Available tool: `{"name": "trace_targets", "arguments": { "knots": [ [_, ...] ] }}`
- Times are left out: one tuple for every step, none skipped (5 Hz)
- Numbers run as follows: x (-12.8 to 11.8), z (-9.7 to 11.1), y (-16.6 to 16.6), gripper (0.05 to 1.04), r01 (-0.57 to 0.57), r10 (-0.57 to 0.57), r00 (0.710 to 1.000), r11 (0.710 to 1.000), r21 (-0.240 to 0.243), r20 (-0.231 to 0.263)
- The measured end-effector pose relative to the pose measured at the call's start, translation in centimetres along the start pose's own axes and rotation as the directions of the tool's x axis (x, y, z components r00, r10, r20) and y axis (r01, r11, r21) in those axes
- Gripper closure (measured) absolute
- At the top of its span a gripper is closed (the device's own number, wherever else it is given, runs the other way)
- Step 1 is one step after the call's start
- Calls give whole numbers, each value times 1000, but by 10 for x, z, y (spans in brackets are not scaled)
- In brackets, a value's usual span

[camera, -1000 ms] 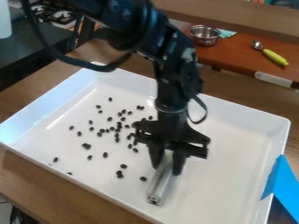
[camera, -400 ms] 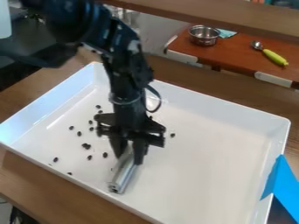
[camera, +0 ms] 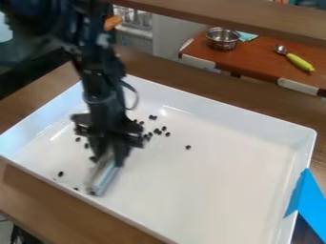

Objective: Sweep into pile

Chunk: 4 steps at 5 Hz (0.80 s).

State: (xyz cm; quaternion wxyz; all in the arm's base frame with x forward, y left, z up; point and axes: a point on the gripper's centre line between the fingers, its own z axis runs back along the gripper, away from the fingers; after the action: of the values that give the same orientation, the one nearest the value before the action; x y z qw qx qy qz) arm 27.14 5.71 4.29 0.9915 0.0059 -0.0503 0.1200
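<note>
Well, the fingers (camera: 121, 152) squeeze a silver bar (camera: 105, 177) near the white tray's (camera: 245, 110) eight o'clock. Little black beans (camera: 157, 130) sit toward twelve, with more toward nine. The arm (camera: 98, 78) (so big!) hides some tray. Outside: pot (camera: 223, 42) at one, blue thing (camera: 310, 202) at four.

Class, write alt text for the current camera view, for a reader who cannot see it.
A black robot gripper holds a silvery bar inside a white tray, with small dark beans scattered nearby. Behind are a metal bowl and a green-handled scoop.
</note>
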Motion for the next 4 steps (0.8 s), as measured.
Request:
{"name": "trace_targets", "arguments": {
  "knots": [
    [-1, 2, 35, 702, -16, 16, 999, 1000, 9, -42],
    [-5, 8, 68, 702, 3, -2, 997, 1000, 15, -71],
    [-7, 15, 90, 701, 13, -12, 997, 1000, 5, -82],
    [-11, 29, 74, 702, 15, -20, 999, 995, -103, -41]
  ]
}}
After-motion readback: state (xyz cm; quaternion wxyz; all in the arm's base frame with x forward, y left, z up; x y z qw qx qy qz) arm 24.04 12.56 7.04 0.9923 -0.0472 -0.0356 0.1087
